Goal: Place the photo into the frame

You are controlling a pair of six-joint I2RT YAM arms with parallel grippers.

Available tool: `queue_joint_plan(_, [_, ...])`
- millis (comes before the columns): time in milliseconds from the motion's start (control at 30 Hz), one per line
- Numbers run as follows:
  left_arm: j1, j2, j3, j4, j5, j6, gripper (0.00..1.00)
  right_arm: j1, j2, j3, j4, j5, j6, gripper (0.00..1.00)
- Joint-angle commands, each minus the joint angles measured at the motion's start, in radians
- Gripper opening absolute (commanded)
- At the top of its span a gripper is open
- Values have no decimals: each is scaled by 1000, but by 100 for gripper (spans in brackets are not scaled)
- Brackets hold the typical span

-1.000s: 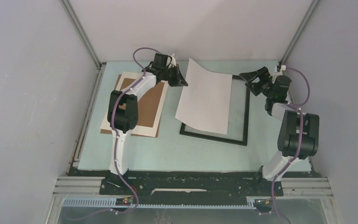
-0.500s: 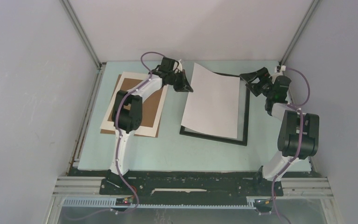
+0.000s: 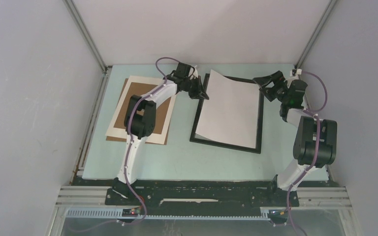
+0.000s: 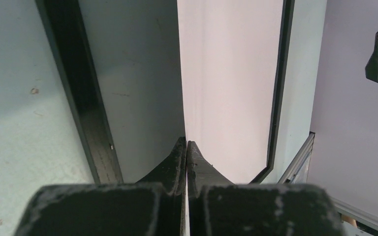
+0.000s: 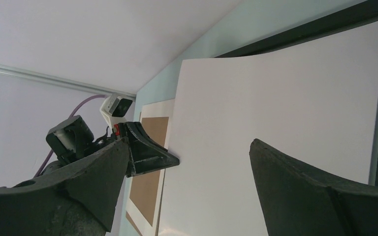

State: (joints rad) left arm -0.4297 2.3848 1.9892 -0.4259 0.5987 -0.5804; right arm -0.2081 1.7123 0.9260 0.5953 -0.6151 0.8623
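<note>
The photo [image 3: 229, 110] shows only its plain white back; its printed face is hidden. It lies over the black frame [image 3: 261, 123], nearly within the frame's edges, with its far left corner still lifted. My left gripper [image 3: 204, 94] is shut on the photo's left edge. The left wrist view shows the fingers [image 4: 186, 142] pinching the sheet's edge [image 4: 226, 73] above the frame's left bar [image 4: 74, 73]. My right gripper [image 3: 268, 82] is open and empty above the frame's far right corner. In the right wrist view its jaws [image 5: 189, 142] stand wide apart over the photo [image 5: 275, 98].
A white mat sheet lies on a brown cardboard board left of the frame, under the left arm. Grey walls enclose the table on three sides. A black rail runs along the near edge.
My left gripper has moved right with the photo. The sheet has swung from askew over the frame's left side to lined up inside the frame. The right arm has not moved.
</note>
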Motion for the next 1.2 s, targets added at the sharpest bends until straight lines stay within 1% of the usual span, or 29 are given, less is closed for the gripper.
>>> queue_joint_plan(0, [-20, 13, 85, 15, 10, -25, 0, -4, -15, -3, 45, -14, -5, 100])
queue_joint_plan(267, [-27, 38, 113, 14, -2, -42, 0, -4, -16, -3, 46, -15, -4, 100])
queue_joint_plan(400, [-27, 30, 116, -24, -35, -21, 0, -4, -16, -3, 47, -17, -3, 100])
queue_joint_plan(433, [-27, 25, 117, -36, -52, -14, 2, -4, -15, -3, 47, -17, -3, 100])
queue_joint_plan(567, [-28, -5, 118, -88, -105, 22, 17, -4, -13, -3, 51, -18, 0, 100])
queue_joint_plan(633, [-27, -29, 115, -114, -142, 42, 29, -4, -11, -3, 53, -21, 3, 100])
queue_joint_plan(767, [-28, -86, 103, -176, -225, 96, 47, -5, -11, -3, 55, -23, 6, 100])
queue_joint_plan(867, [-29, -150, 64, -206, -301, 138, 56, -5, -8, -3, 57, -22, 10, 100])
queue_joint_plan(1000, [-28, -274, -41, -202, -396, 166, 66, -4, -13, -3, 55, -20, 10, 100])
queue_joint_plan(1100, [-28, -403, -192, -141, -438, 168, 77, 3, -20, 2, 31, -9, -4, 100])
queue_joint_plan(1167, [-27, -493, -297, -108, -465, 160, 80, 11, -23, 11, 7, 0, -13, 100])
